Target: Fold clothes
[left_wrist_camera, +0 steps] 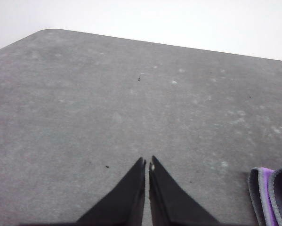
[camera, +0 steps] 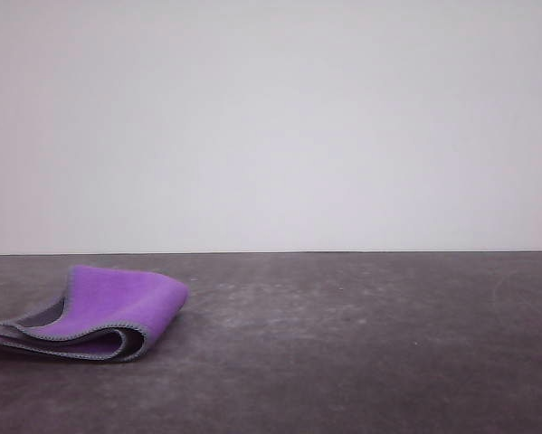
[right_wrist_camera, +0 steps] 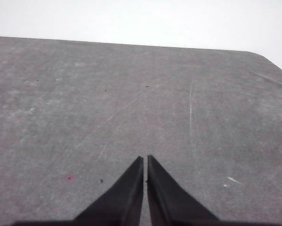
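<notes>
Purple-faced cloth (camera: 117, 307) lies folded over on the grey bench (camera: 361, 353) at my front view's left, while I see left fingers (left_wrist_camera: 147, 164) and right fingers (right_wrist_camera: 145, 160) pressed together, holding nothing.

A bare test setup, lab-like: a scuffed grey tabletop (camera: 361, 344) against a plain white wall (camera: 271, 117).

- Left gripper (left_wrist_camera: 147, 164): two matte black fingers (left_wrist_camera: 126, 197), each a smooth wedge tapering to a sharp tip, with a small pale speck just beside the tip of one.
- Right gripper (right_wrist_camera: 145, 160): the same pair of plain black pointed fingers (right_wrist_camera: 171, 200), no markings or screws visible.
</notes>
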`<action>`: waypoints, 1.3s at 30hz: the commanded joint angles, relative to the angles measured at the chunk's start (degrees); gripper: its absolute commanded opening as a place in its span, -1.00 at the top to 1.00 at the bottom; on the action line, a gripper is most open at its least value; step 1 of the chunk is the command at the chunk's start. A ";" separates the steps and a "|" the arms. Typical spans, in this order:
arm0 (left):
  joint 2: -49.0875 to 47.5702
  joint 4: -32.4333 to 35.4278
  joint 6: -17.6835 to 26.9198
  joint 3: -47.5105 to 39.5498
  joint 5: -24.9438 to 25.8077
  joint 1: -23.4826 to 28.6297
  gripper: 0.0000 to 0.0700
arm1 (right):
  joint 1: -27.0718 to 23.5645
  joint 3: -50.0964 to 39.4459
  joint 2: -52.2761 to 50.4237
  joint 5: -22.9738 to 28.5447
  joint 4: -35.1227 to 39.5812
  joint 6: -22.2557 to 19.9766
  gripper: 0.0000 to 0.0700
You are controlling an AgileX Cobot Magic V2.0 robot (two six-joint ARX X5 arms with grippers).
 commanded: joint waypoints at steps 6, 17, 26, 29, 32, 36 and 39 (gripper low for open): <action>0.02 -1.18 -0.43 -0.68 -0.22 -0.09 0.99 | 0.02 -0.28 -0.04 0.15 0.61 0.20 0.97; 0.02 -1.18 -0.43 -0.68 -0.22 -0.09 0.99 | 0.02 -0.28 -0.04 0.15 0.61 0.20 0.97; 0.02 -1.18 -0.43 -0.68 -0.22 -0.09 0.99 | 0.02 -0.28 -0.04 0.15 0.61 0.20 0.97; 0.02 -1.18 -0.43 -0.68 -0.22 -0.09 0.99 | 0.02 -0.28 -0.04 0.15 0.61 0.20 0.97; 0.02 -1.18 -0.43 -0.68 -0.22 -0.09 0.99 | 0.02 -0.28 -0.04 0.15 0.61 0.20 0.97; 0.02 -1.18 -0.43 -0.68 -0.22 -0.09 0.99 | 0.02 -0.28 -0.04 0.15 0.61 0.20 0.97; 0.02 -1.18 -0.43 -0.68 -0.22 -0.09 0.99 | 0.02 -0.28 -0.04 0.15 0.61 0.20 0.97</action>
